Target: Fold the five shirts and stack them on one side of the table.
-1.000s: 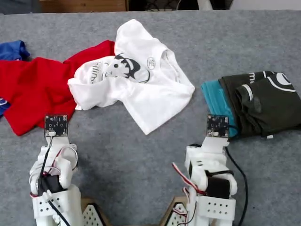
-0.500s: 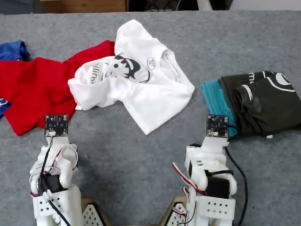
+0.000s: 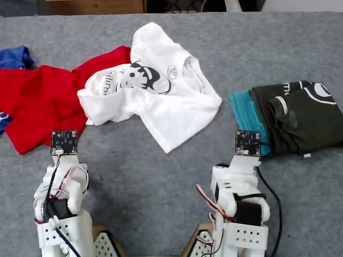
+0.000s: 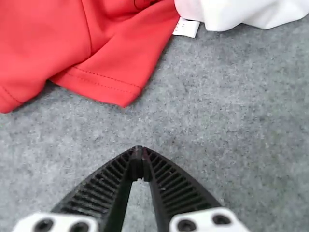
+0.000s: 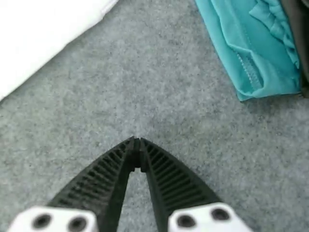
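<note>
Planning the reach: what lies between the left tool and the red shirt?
Bare grey table, between the left tool and the red shirt, in the left wrist view.

Shirt count is 5: white shirt (image 3: 161,99), red shirt (image 3: 37,101), blue shirt (image 3: 13,56) (cut by the view's edge), teal shirt (image 3: 247,115), dark shirt (image 3: 305,118). 3 loose, 2 folded in 1 pile. 2 arms: left arm (image 3: 60,201), right arm (image 3: 238,198). 2 grippers: left gripper (image 4: 138,162), right gripper (image 5: 135,153). 1 table (image 3: 155,187).

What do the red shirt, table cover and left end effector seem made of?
The red shirt seems soft matte knit, probably cotton: stitched hem, limp folds. The table cover seems grey felt, fuzzy and mottled. The left end effector seems black matte plastic, ribbed.
</note>
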